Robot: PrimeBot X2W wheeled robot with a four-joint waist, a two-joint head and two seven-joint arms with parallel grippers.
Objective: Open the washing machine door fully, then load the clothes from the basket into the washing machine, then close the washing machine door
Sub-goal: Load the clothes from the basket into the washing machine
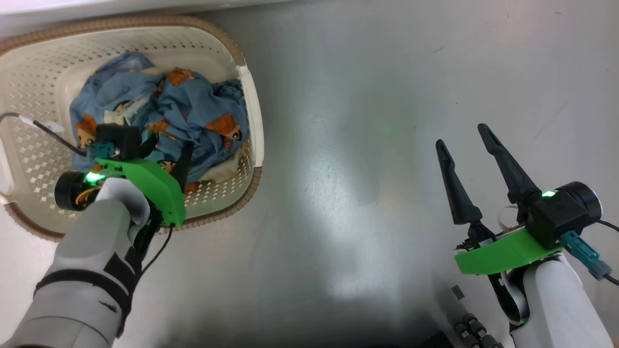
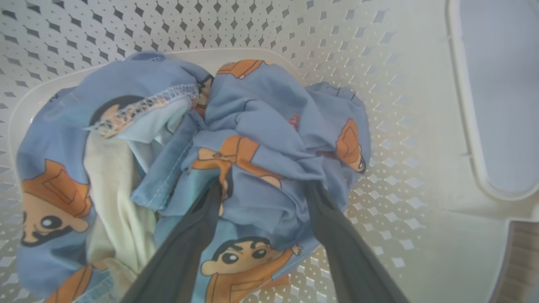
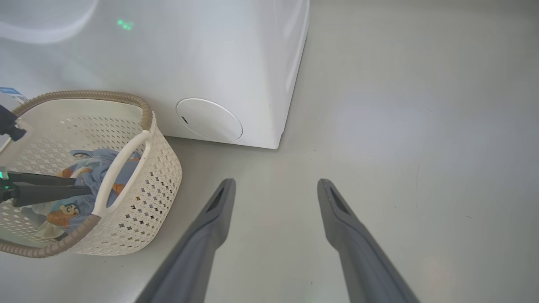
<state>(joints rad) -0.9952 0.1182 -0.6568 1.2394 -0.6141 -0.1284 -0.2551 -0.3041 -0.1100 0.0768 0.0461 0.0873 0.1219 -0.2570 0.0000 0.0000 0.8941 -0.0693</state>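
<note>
Our left gripper stood spread astride a fold of the clothes in the basket, so we judged it should now pinch it.

clothes: crumpled bundle, light blue with orange cartoon figures, some cream fabric, lying inside basket | basket: cream, perforated walls, brown woven-look rim, white handle, standing upright, just beside washing machine | washing machine: white, glossy body
</note>
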